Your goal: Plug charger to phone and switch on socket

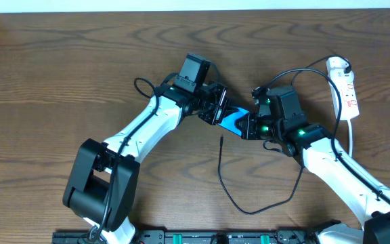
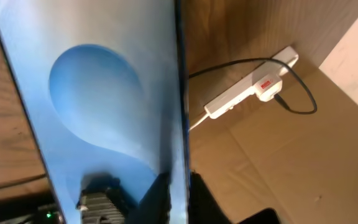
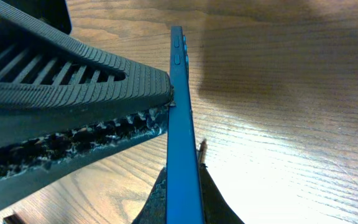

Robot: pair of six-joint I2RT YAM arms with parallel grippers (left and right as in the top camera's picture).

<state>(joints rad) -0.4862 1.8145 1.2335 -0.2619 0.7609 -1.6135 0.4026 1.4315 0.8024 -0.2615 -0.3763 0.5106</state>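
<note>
L tool [image 1: 217, 108] & R tool [image 1: 252, 126] clamp phone [image 1: 234, 120], arms angled inwd.

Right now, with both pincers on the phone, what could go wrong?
1. The left pincer and the right pincer both clamp one phone. If the arms move unequally, it could twist or slip.
2. The phone is turned on edge, so it may tip if one pincer lets go.
3. The cable has its tip lying loose on the table and runs by the right arm, which might drag it.
</note>
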